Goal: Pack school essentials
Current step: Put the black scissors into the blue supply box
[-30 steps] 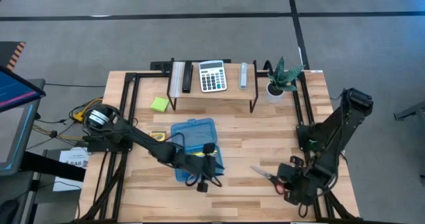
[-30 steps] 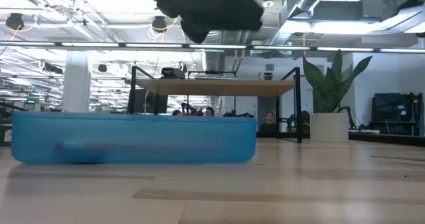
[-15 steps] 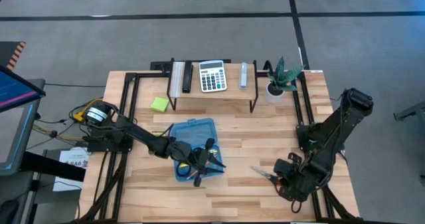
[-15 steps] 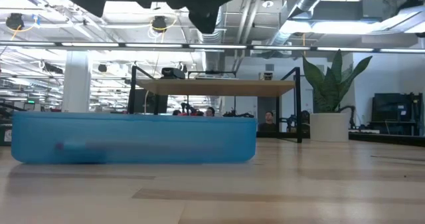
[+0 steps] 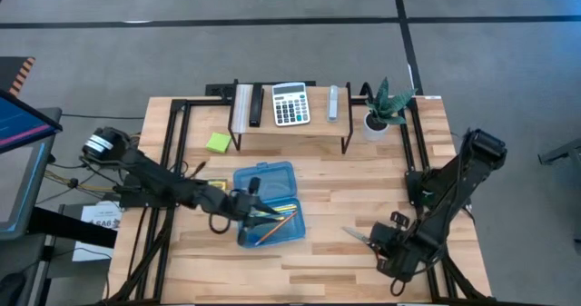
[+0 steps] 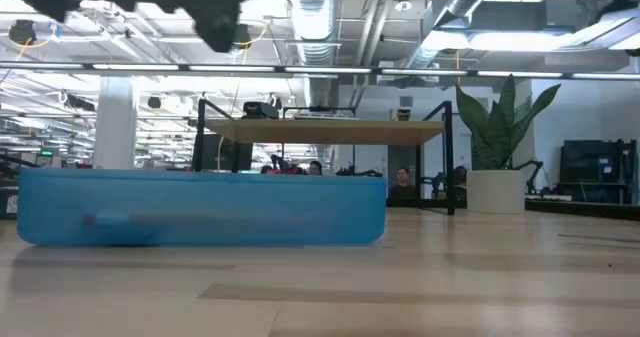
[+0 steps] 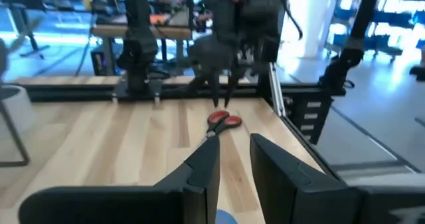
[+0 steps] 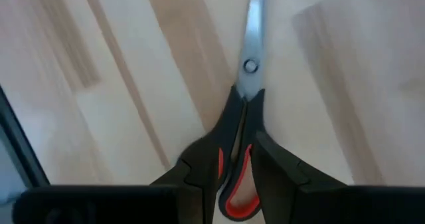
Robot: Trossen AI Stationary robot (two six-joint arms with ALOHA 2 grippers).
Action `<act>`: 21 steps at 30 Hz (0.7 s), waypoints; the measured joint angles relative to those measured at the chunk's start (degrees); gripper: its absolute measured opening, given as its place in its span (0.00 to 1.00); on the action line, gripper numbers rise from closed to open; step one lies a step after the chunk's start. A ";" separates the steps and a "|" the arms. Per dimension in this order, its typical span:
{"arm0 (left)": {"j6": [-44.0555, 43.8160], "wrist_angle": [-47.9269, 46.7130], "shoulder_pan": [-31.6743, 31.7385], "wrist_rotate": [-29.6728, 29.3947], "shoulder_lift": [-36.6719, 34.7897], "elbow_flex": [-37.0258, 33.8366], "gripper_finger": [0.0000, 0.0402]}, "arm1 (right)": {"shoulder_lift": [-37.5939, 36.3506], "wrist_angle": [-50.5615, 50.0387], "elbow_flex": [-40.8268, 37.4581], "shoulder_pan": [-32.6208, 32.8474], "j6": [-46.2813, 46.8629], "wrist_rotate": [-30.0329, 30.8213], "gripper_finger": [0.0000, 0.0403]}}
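Observation:
The open blue box (image 5: 270, 181) sits mid-table, and the yellow and orange pencils (image 5: 277, 218) lie inside it. My left gripper (image 5: 252, 193) hovers nearly closed over the box's left part; its fingers (image 7: 202, 167) point toward the scissors. The red-handled scissors (image 5: 357, 235) lie flat on the table to the right of the box. My right gripper (image 8: 234, 159) points down over their handle end (image 8: 234, 184), open by a narrow gap. The lime-green sticky-note pad (image 5: 217, 143) lies flat near the shelf's left leg. My right gripper stands over the scissors' handle end (image 8: 237, 127) from above, one finger (image 8: 199, 174) on each side of it. I cannot tell whether the fingers touch it. The scissors lie flat on the table.
A small shelf (image 5: 290, 124) along the far edge carries the calculator (image 5: 290, 103) and some slim items. The potted plant (image 5: 381, 108) stands at its right end. Black frame rails run along both table sides. Bare wood lies between the box and the scissors.
My left gripper has drawn back from the box's near end toward the table's left and risen, so the pencils now show uncovered in the box. In the low view its dark shape has slid left and up. The box and the scissors have stayed put.

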 joint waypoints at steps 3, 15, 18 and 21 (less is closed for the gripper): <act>0.01 2.23 -2.22 -3.25 -1.75 -2.34 0.17 | 3.01 0.46 0.00 -0.02 -1.45 -3.06 0.28; -1.43 1.84 -4.60 -5.00 -1.99 -2.82 0.17 | 9.73 -0.03 -0.07 0.46 1.39 -9.07 0.55; -1.76 1.86 -4.60 -4.72 -1.99 -2.80 0.17 | 10.47 1.27 -0.67 0.78 1.96 -9.76 0.58; -2.11 1.86 -4.60 -4.70 -1.99 -2.80 0.17 | 11.76 3.42 -2.00 1.18 2.61 -10.22 0.58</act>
